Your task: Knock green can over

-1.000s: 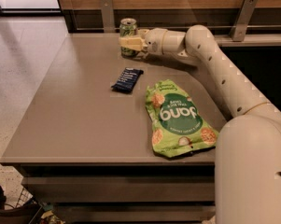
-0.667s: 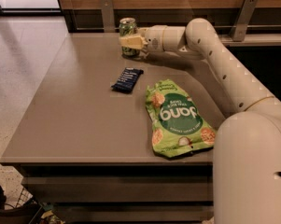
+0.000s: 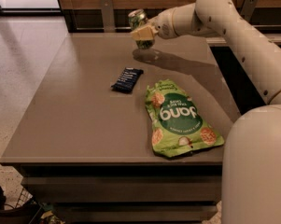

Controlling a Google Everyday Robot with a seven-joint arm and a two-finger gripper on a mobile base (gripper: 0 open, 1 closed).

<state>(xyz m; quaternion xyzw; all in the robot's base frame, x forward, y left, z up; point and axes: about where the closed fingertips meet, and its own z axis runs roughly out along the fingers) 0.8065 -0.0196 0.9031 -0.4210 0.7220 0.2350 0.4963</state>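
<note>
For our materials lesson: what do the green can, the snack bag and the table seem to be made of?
The green can is likely thin metal; its silvery top glints. The gripper is against it at the far edge of the table. The snack bag is probably plastic film, glossy and crinkled. The table has a smooth, matte grey-brown top, perhaps laminate; unsure.

**What can't be made out**

At the far edge of the table (image 3: 74, 125), the gripper (image 3: 143, 32) covers the middle of the green can (image 3: 138, 17), so only its top and foot show. That foot is off the tabletop. The dark bar's (image 3: 127, 80) print is too small to read. The robot's body (image 3: 256, 171) runs off the right and bottom edges.
</note>
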